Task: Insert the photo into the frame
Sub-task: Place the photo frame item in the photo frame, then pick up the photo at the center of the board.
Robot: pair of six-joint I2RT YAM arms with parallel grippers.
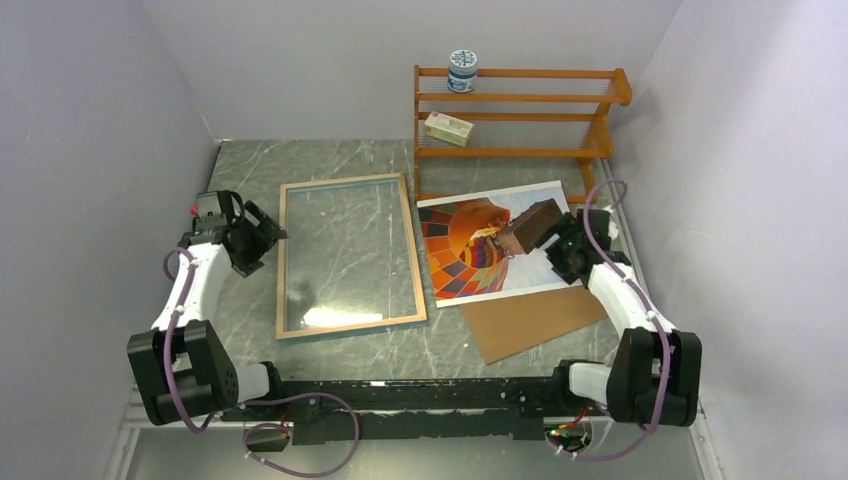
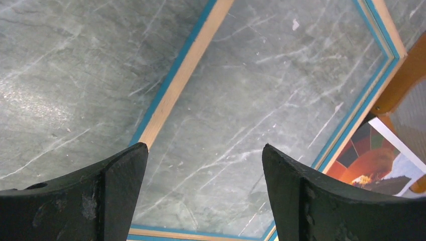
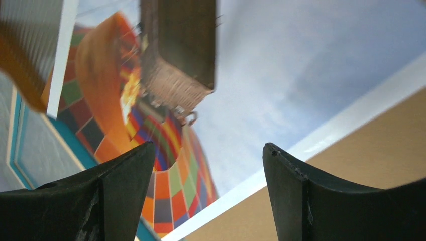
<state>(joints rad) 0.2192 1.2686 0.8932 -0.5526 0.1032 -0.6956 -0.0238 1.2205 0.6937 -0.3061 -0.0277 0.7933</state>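
Blue frame (image 1: 348,255): lies flat on the grey marble table (image 1: 250,160) with its wood-coloured rim up, just left of the photo.
Photo (image 1: 465,250): picture side up, its near edge resting on the brown backing board (image 1: 530,320).
Left gripper (image 2: 205,165): fingers wide apart, holding nothing, at the left rim of the frame.
Right gripper (image 3: 208,170): fingers wide apart, holding nothing, over the right part of the photo.

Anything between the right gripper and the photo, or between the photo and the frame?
Nothing visible. The open right gripper hangs just over the photo, which lies face up, partly on the backing board, its left edge beside the frame. Nothing lies on the pane.
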